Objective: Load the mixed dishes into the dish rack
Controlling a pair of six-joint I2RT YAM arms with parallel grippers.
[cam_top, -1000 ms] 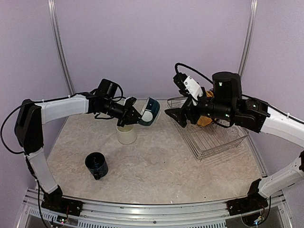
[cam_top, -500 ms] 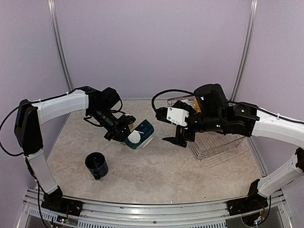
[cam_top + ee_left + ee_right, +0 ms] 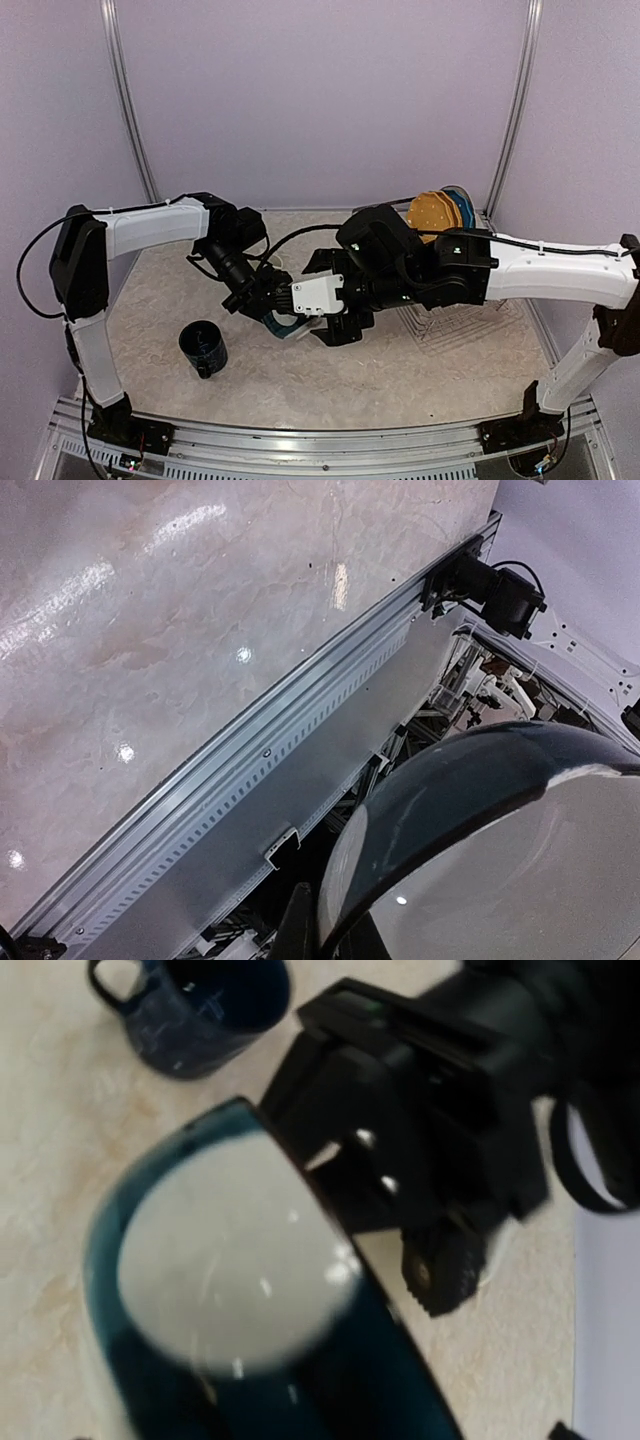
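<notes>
The grey-teal cup (image 3: 280, 322) — glazed, presumably slick and breakable — hangs over mid-table, pinched at the rim by my left gripper (image 3: 262, 305). My right gripper (image 3: 335, 328) sits at its 3 o'clock; it is wide open. The cup's bare wall suits it. At 8 o'clock, the dark blue mug (image 3: 203, 347); at 3, the dish rack (image 3: 455, 325).

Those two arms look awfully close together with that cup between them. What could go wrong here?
The left end effector holds the cup off the table; a slip could drop it. The right end effector is right beside it, so the arms might bump and jolt the cup.
</notes>
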